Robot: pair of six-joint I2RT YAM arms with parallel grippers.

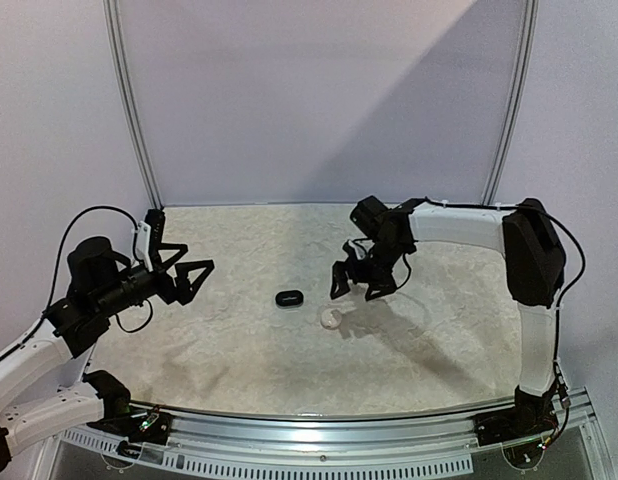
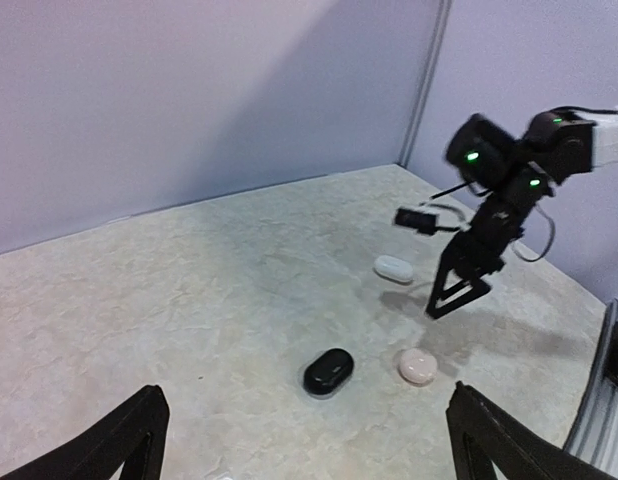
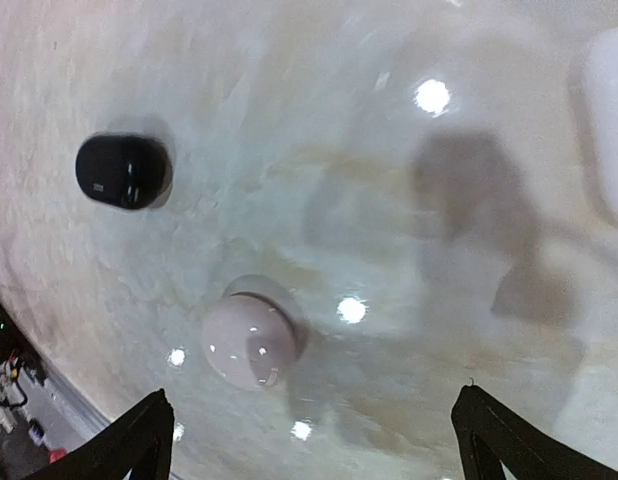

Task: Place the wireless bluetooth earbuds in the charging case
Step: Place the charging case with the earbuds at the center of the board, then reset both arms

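No earbuds show in any view. A black pebble-like case point(image 1: 287, 298) lies shut at the table's middle; it also shows in the left wrist view point(image 2: 329, 371) and the right wrist view point(image 3: 122, 171). A pale pink round case point(image 1: 331, 317) lies just right of it, also in the left wrist view point(image 2: 419, 365) and the right wrist view point(image 3: 249, 343). A white case point(image 2: 394, 267) lies farther back, at the right wrist view's edge point(image 3: 607, 120). My right gripper point(image 1: 357, 285) hovers open and empty above the pink case point(image 3: 314, 440). My left gripper point(image 1: 191, 268) is open and empty at the left point(image 2: 309, 440).
The marbled table point(image 1: 239, 350) is walled by lilac panels with metal posts point(image 1: 129, 110). A metal rail point(image 1: 319, 425) runs along the near edge. The right arm point(image 1: 529, 250) arches over the right side.
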